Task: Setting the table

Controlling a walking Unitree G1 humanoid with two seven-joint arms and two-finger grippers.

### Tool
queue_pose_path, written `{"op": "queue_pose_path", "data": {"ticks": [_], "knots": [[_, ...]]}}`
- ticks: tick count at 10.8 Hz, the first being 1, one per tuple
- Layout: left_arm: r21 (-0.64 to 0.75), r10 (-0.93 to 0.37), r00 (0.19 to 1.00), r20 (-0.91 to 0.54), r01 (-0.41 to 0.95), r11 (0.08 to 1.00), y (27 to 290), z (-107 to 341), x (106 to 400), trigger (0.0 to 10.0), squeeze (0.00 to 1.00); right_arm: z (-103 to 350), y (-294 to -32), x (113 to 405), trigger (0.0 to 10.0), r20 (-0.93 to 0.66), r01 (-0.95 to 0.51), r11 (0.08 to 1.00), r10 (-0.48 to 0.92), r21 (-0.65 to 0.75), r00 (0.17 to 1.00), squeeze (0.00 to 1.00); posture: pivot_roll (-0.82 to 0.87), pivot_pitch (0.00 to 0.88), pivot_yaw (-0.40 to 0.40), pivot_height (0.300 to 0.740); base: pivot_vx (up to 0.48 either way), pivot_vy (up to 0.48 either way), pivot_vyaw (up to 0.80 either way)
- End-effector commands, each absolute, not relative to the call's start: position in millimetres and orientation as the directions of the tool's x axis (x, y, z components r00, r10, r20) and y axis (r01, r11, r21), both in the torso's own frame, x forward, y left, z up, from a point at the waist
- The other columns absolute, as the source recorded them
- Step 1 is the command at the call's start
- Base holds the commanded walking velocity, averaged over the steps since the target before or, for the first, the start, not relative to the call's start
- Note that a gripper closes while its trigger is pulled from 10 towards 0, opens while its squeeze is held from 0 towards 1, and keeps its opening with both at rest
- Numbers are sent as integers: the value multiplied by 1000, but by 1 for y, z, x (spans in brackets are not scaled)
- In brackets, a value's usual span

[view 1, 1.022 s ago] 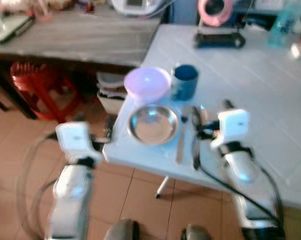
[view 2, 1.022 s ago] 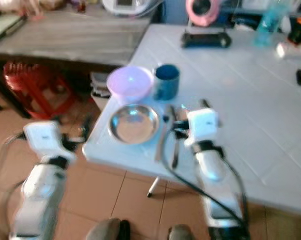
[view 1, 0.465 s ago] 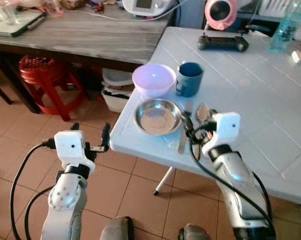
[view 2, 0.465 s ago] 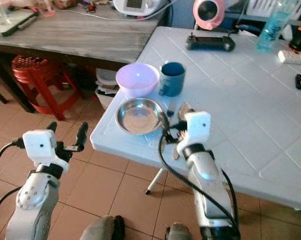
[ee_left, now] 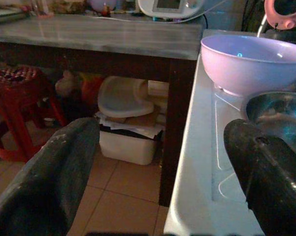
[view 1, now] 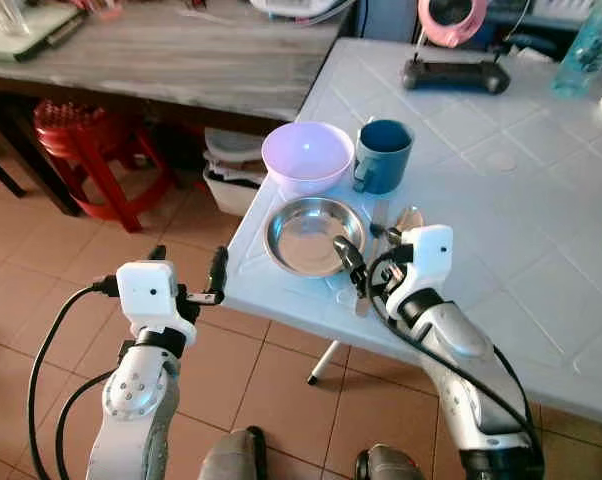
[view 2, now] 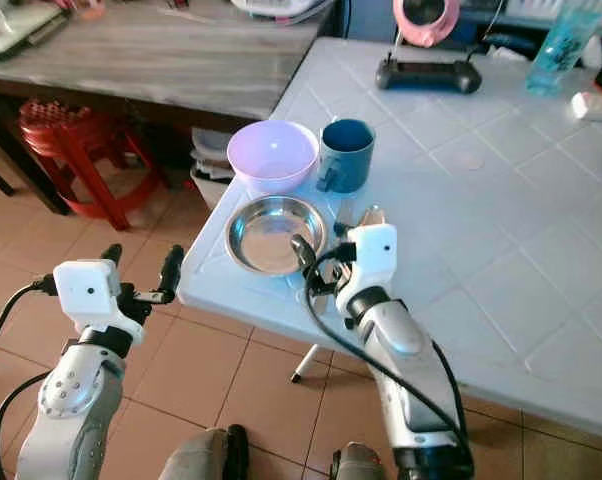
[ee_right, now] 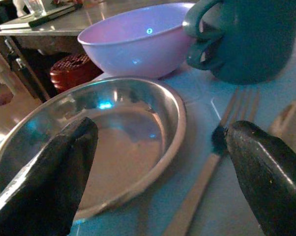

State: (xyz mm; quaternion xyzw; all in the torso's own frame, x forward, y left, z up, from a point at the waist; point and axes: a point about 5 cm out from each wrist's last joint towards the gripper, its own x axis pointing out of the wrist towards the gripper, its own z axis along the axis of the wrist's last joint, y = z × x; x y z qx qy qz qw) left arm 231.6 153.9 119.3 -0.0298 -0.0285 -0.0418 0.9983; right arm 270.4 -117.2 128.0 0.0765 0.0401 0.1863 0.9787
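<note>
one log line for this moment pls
right gripper: open over fork beside steel plate | left gripper: open, off table

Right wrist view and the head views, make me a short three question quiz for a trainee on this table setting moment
1. True or false: the right gripper is open, with one finger over the steel plate.
2. What lies between the steel plate and the spoon?
3. Which stands right of the purple bowl? A the blue mug, B a red stool, C a bottle.

Key: 1 true; 2 the fork; 3 A.
</note>
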Motion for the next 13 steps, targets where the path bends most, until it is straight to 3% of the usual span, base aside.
{"op": "queue_pose_path", "data": {"ticks": [1,9,13], "knots": [[-49,-83,994,69,86,995,155,123,231,10000,0,126,-113,272,10000,-67,-374,908,392,189,917,0,63,148,70,740,0,0,0],[-56,-93,993,67,97,994,152,124,229,10000,0,126,-109,280,10000,-124,-337,890,389,307,913,0,71,160,66,740,0,0,0],[-60,-145,989,-7,144,988,147,111,216,10000,0,122,-116,284,10000,-179,-308,900,373,310,910,0,71,208,30,740,0,0,0]]}}
